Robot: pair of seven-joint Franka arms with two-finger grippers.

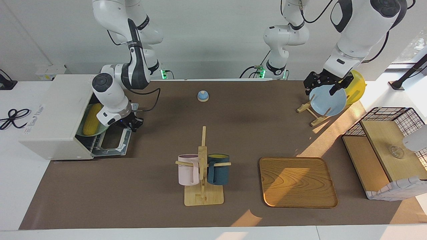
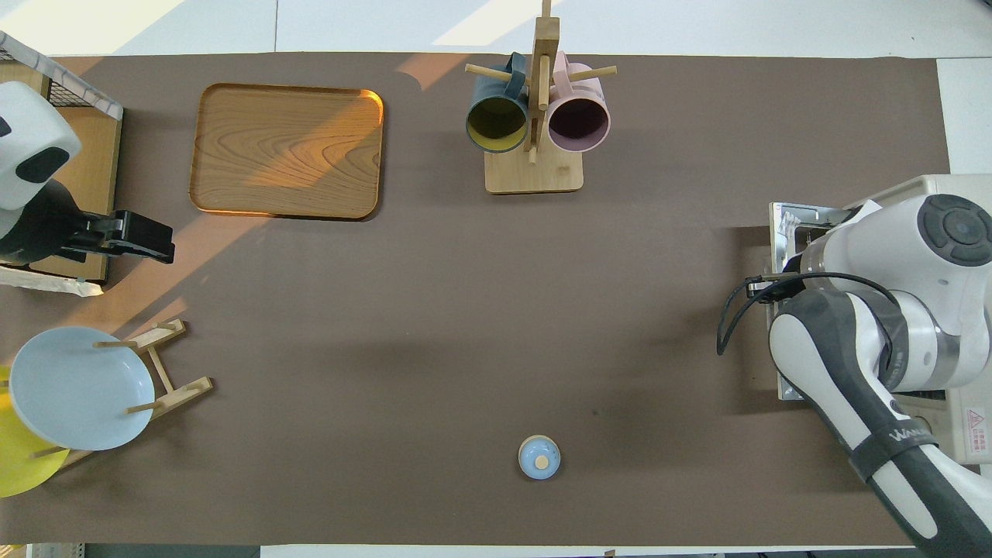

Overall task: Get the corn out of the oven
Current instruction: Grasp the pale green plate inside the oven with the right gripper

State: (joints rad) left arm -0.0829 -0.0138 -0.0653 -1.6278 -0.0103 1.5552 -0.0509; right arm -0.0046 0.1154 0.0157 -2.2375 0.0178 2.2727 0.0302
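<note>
The right gripper [image 1: 130,124], fingers closed together, is at the handle edge of the lowered oven [image 1: 56,116] door; the corn [image 1: 91,114] lies inside, beside it. The left gripper [image 1: 328,84], open and empty, waits over the blue plate [image 1: 328,101].

A robotics lab is suggested: kitchen props are staged on a brown-covered tabletop [image 1: 160,133] before bare white walls.

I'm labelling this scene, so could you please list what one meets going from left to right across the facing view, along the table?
Oven → corn → right gripper → mug rack → tray → wire basket.
</note>
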